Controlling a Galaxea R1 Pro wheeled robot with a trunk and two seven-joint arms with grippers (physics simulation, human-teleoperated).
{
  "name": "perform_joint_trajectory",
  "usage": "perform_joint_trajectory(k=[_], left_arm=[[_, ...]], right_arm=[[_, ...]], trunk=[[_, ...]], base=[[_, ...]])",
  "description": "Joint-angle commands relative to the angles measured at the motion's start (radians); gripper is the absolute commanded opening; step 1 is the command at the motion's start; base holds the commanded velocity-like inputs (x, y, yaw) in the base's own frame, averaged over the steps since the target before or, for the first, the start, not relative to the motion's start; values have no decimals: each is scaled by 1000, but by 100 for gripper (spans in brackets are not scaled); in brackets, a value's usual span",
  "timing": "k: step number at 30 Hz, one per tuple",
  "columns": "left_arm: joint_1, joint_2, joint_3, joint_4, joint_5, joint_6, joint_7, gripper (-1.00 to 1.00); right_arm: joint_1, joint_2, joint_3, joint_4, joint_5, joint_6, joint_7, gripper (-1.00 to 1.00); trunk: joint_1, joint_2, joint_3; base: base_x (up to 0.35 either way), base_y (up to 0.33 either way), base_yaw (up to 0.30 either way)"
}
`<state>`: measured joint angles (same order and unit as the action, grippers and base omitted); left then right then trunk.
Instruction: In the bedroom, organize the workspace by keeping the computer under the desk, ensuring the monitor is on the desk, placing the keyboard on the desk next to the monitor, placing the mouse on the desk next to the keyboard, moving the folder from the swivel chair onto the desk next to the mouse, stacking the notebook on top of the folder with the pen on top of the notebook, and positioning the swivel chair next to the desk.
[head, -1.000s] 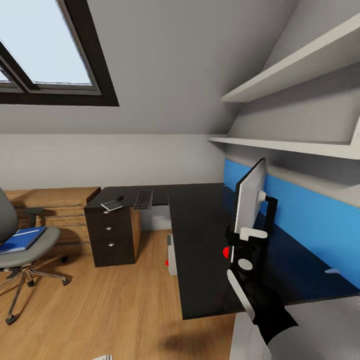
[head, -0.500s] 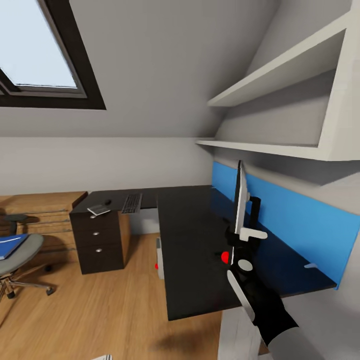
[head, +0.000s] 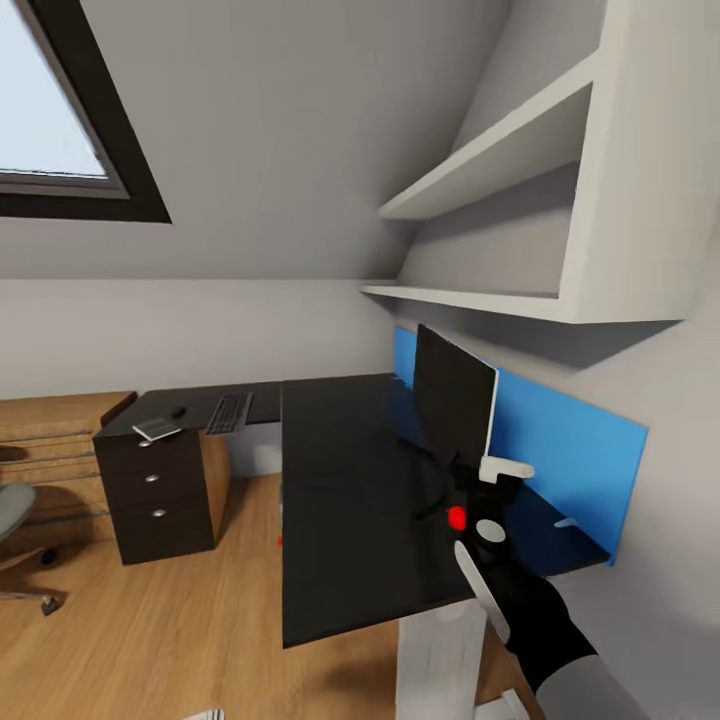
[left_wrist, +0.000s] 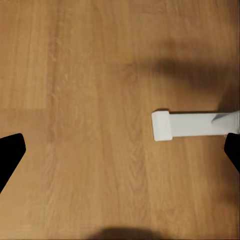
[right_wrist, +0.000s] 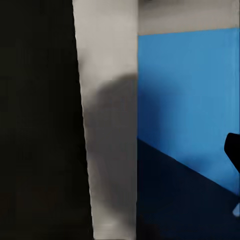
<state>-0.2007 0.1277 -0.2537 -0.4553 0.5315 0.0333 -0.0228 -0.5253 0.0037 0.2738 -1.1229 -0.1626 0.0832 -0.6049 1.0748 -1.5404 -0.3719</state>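
Standing on the desk (head: 340, 500) by the blue wall panel (head: 560, 440), the monitor (head: 452, 405) has the open right gripper at its near side edge, its stand largely hidden. Farther along the desk lie the keyboard (head: 229, 412), mouse (head: 178, 411) and notebook (head: 157, 429). The swivel chair (head: 12, 515) is cut off. The left wrist view shows wood floor (left_wrist: 90, 100) between the left gripper's (left_wrist: 120, 155) wide-spread fingertips. No writing is legible.

The monitor (head: 452, 403) stands on the desk (head: 340, 500), right of the keyboard (head: 229, 412) and notebook (head: 157, 429).
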Motion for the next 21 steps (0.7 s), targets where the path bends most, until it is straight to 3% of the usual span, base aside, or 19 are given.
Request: perform_joint_trajectory(k=[1,21], left_arm=[[0,1,-4,-2,8,4,0,100],[0,1,-4,-2,8,4,0,100]], right_arm=[[0,-1,2,-1,-5,7,-7,100],[4,1,2,2,-3,7,-2,100]], trunk=[[0,-1,0],[0,-1,1]], base=[[0,-255,-107],[0,-140,-11]])
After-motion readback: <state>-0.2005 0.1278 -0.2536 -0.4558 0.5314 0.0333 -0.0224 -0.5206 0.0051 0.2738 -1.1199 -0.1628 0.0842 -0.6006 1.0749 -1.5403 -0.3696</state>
